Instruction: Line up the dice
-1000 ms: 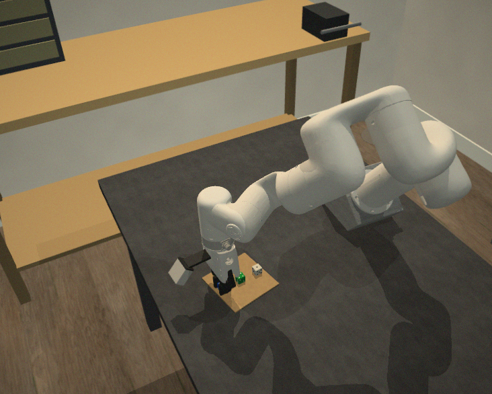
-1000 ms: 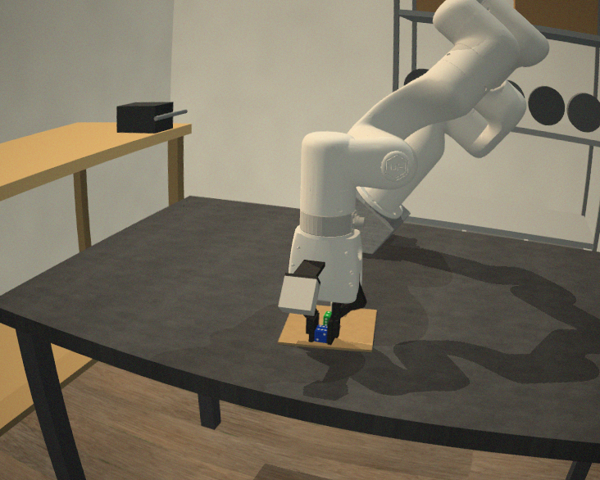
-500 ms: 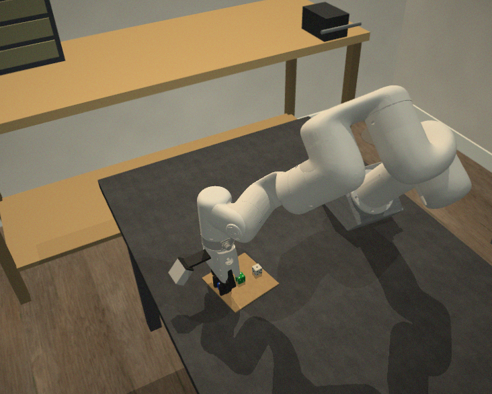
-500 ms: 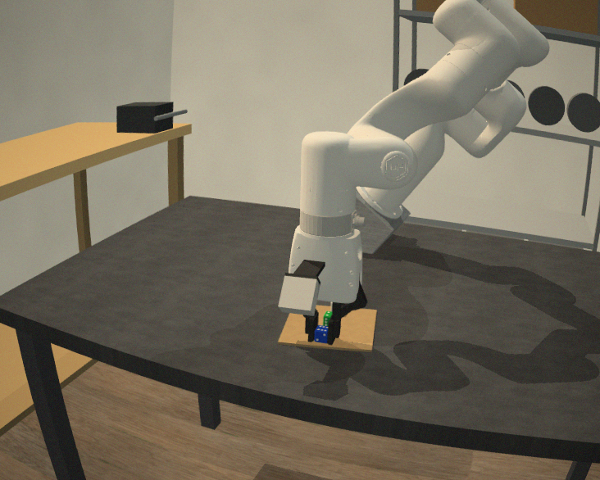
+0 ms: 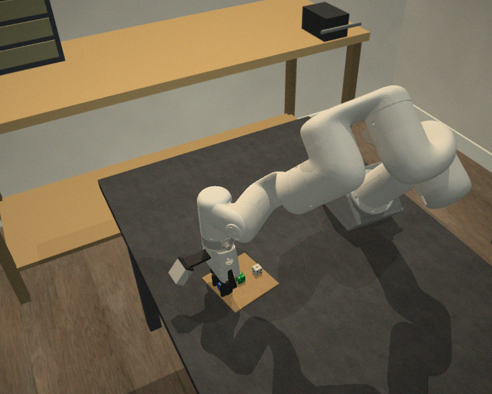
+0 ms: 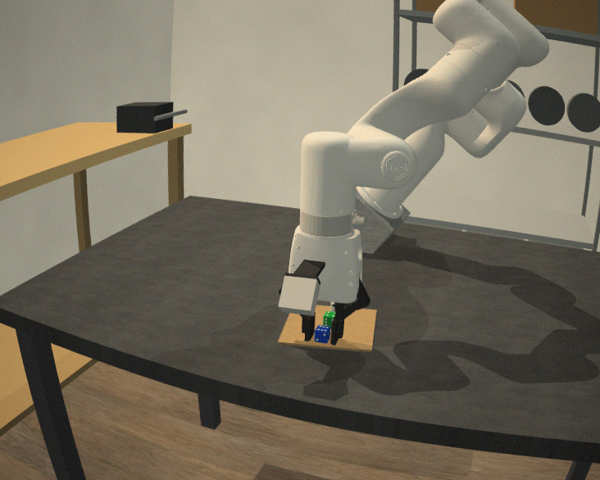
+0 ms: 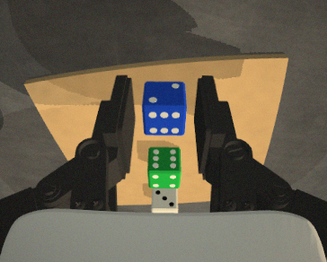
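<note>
The tan mat (image 5: 255, 293) (image 6: 361, 328) (image 7: 265, 90) lies flat on the table. The blue die (image 5: 219, 284) (image 6: 321, 334) (image 7: 164, 108) sits on its outer part, farthest from the base, with six on top. The green die (image 5: 240, 278) (image 6: 329, 318) (image 7: 164, 167) is in the middle, with four on top. The white die (image 5: 257, 269) (image 7: 164, 199) is nearest the base, with one on top. The three stand apart in a nearly straight row. My gripper (image 5: 221, 289) (image 6: 321, 339) (image 7: 164, 97) is open, low around the blue die, with a gap on each side.
The robot's base stands on the dark table (image 5: 164, 213) (image 6: 200, 269), beyond the white die's end of the mat. The outer table edge lies a short way past the blue die. A wooden bench (image 5: 164, 53) (image 6: 50, 150) with a black box (image 5: 325, 20) (image 6: 142, 117) stands beyond the table.
</note>
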Tool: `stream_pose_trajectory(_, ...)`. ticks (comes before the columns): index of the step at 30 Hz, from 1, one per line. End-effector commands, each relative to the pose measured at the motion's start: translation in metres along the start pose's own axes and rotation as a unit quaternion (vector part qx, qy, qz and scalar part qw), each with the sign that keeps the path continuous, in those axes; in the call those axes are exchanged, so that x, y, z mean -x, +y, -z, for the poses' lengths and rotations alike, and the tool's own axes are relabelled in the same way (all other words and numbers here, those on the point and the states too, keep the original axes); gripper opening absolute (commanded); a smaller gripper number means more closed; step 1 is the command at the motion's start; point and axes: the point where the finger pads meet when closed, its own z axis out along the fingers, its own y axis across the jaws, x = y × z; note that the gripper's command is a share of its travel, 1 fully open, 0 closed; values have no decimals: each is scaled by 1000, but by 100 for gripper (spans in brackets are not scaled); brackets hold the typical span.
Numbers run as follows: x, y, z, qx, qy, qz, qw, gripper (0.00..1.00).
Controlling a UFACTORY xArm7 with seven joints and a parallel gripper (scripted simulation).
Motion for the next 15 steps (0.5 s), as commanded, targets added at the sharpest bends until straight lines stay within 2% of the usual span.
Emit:
stream_pose_trajectory(1,-1,1,2,1,2,0,1000,36)
stream_pose_trajectory(9,-1,1,7,1,2,0,1000,36)
stream_pose_trajectory(15,-1,1,29,1,2,0,1000,36)
